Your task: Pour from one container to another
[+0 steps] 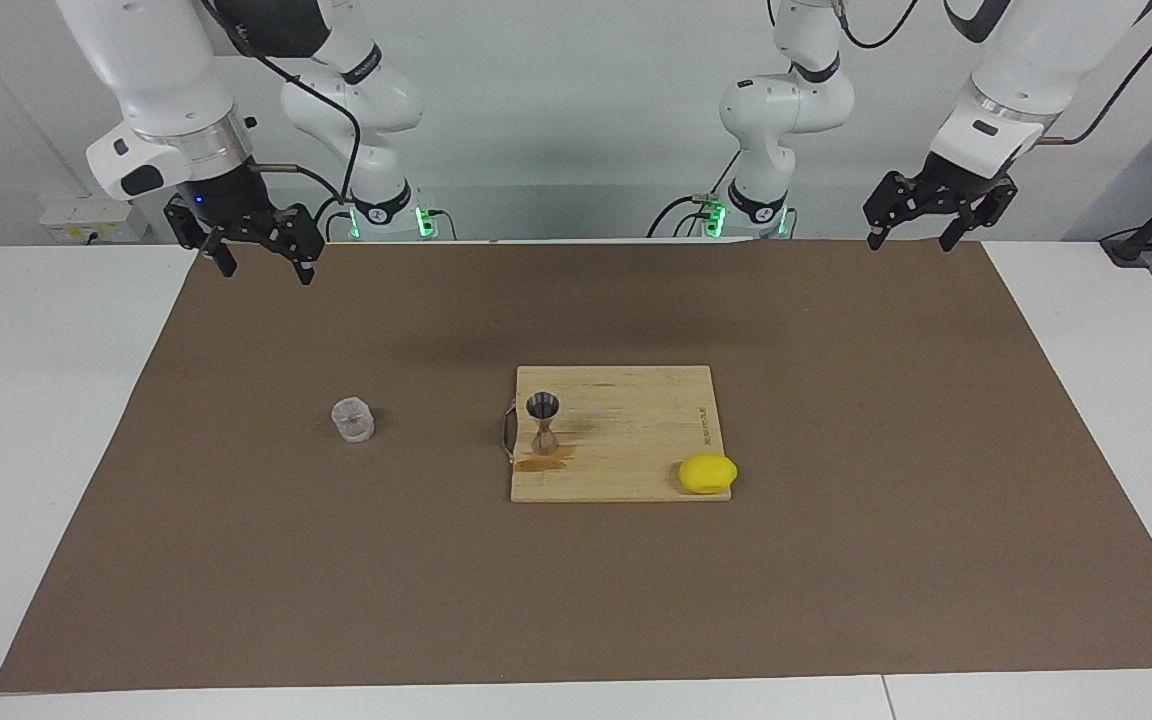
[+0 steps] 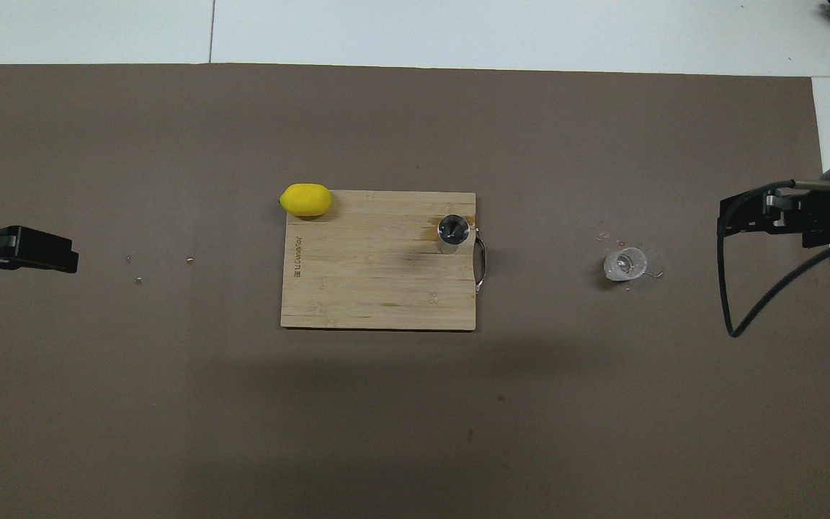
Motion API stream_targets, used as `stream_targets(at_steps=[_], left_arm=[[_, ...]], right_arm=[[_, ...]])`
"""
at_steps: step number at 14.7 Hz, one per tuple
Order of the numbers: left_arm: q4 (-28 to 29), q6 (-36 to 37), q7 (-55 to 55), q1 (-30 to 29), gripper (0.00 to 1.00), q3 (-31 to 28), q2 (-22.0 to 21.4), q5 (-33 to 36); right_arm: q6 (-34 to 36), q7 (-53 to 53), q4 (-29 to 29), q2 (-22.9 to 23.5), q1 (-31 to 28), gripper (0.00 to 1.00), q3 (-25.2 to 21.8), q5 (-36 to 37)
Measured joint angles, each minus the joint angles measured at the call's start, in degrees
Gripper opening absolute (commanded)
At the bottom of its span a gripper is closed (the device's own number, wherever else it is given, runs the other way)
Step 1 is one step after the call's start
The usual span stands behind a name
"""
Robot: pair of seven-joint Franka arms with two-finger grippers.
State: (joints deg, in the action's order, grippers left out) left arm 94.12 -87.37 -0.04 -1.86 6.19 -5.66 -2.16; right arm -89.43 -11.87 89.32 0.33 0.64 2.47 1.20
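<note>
brown matting covers the bench point(image 1: 56, 420), where the clear cup point(image 1: 353, 419) stands well apart from the raised right hand point(image 1: 258, 262) and left hand point(image 1: 911, 236), both open and empty, steel jigger point(image 1: 543, 422) on the cutting board point(image 1: 636, 440).

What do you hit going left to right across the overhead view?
Left gripper → lemon → cutting board → jigger → board handle → clear cup → right gripper.
</note>
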Motion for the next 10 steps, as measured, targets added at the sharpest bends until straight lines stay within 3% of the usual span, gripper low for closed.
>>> stream_targets(at_steps=[10], left_arm=[[0.0,0.0,0.0,0.0,1.00,0.0,0.0,0.0]], right_arm=[[1.7,0.0,-0.1,1.2,-0.5,1.00,0.2,0.0]])
